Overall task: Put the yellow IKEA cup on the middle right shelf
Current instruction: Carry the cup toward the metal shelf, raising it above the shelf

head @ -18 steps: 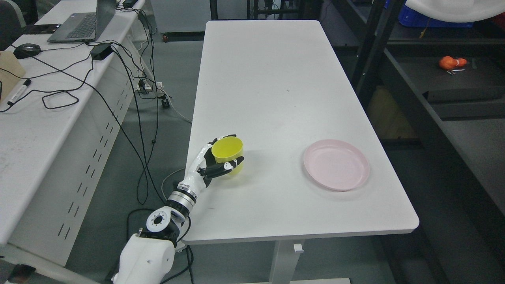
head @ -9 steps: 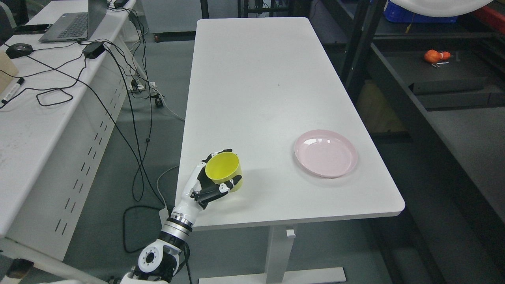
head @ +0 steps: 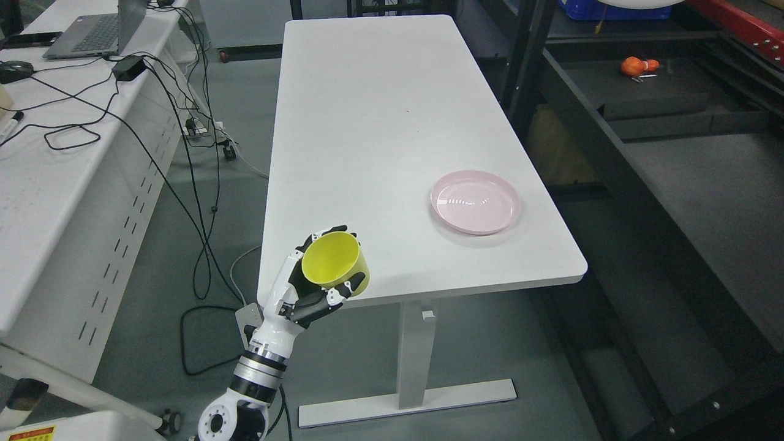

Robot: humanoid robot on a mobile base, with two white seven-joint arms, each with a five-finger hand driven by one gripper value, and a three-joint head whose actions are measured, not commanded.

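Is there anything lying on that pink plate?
No, the pink plate on the white table shows only bare glossy surface with light reflections.

A lab or workshop: a bare white height-adjustable table [head: 380,122] on grey flooring, a side bench [head: 43,184] carrying a laptop [head: 92,30], power brick and trailing black cables [head: 184,153], and dark metal shelving [head: 674,153] alongside
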